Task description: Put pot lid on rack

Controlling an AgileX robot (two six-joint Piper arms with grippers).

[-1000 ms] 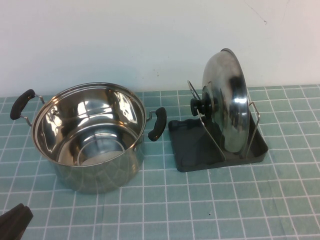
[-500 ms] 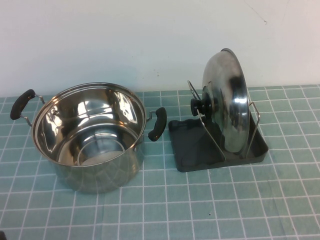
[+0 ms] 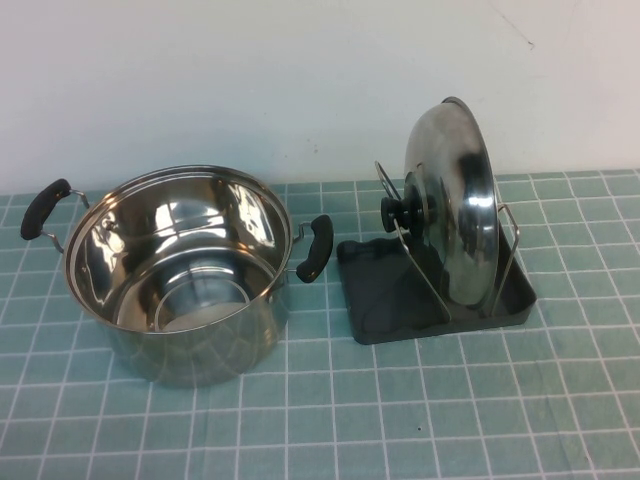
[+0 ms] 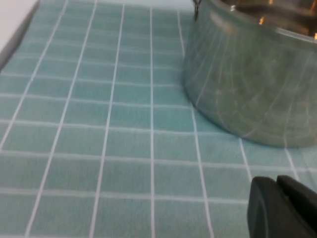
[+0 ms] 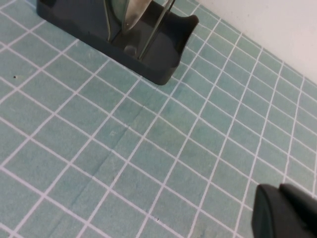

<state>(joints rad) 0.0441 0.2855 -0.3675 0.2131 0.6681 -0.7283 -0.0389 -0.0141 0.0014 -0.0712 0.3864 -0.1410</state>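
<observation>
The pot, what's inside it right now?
The pot looks empty: only its shiny steel walls and bottom show. The pot lid stands in the rack. Left gripper sits near the pot, right gripper near the rack.

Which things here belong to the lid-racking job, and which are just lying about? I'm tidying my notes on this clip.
Job things:
- lid, standing on edge in the rack
- rack, right of the pot

Just there:
- pot, open, left of the rack
- left gripper, low beside the pot, holding nothing
- right gripper, over bare mat near the rack, holding nothing
- checked mat
</observation>
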